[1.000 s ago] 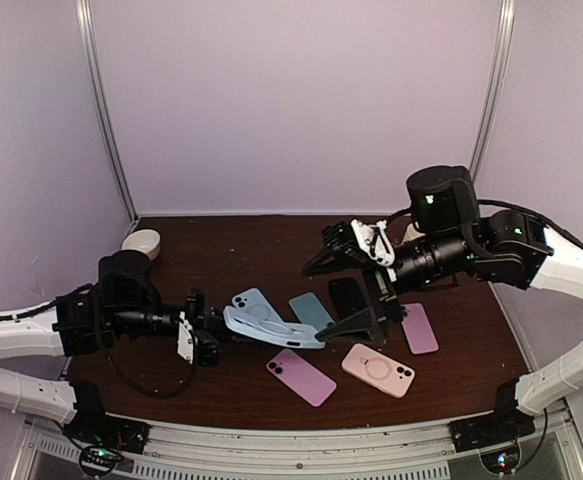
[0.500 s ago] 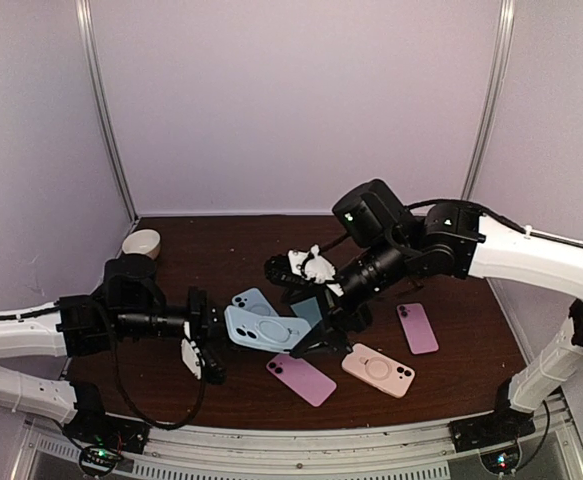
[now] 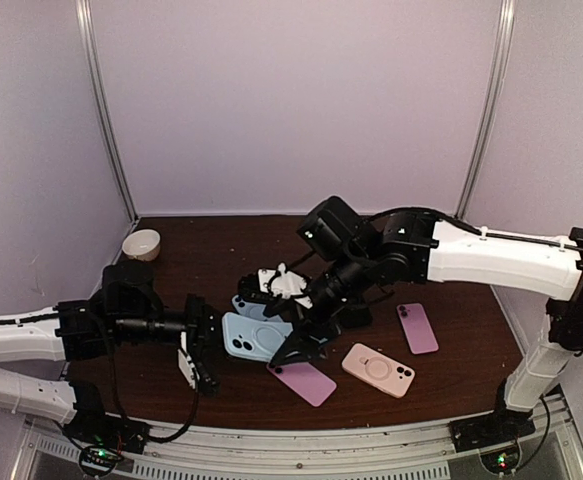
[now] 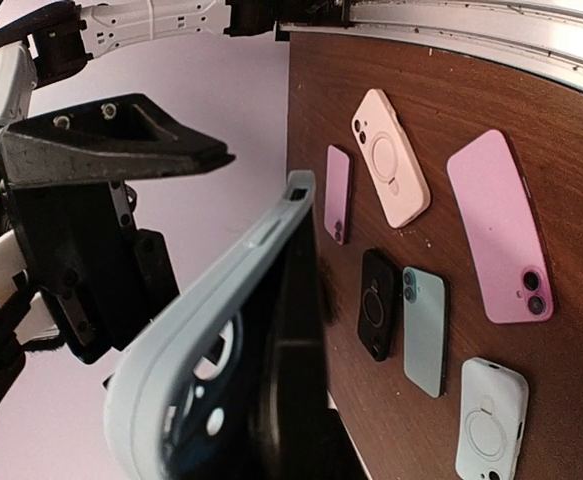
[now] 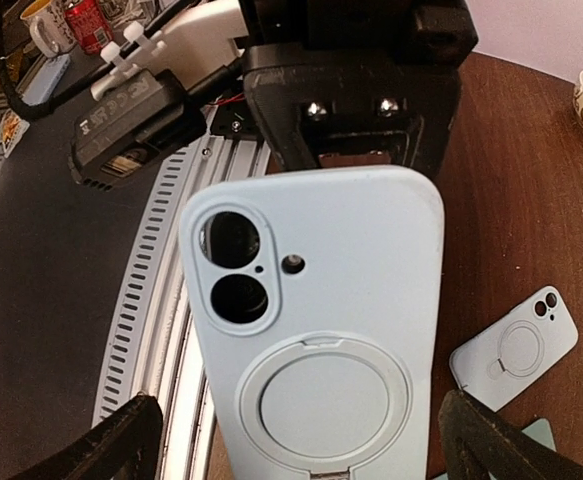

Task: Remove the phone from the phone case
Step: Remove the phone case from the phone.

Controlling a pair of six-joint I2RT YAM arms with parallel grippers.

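While the left gripper (image 3: 197,345) is clamped shut on one end of the light blue phone case (image 3: 256,337), the case hangs above the brown table (image 3: 221,240). The right gripper (image 5: 301,445) is spread wide, its fingers (image 5: 111,450) flanking the case without contact. A pink phone (image 3: 301,382) lies just beneath.

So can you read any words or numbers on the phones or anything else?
No text can be read.
On the red can: print too small.
On the sticker of the black box: blurred.
On the blue case: no words, only a ring.
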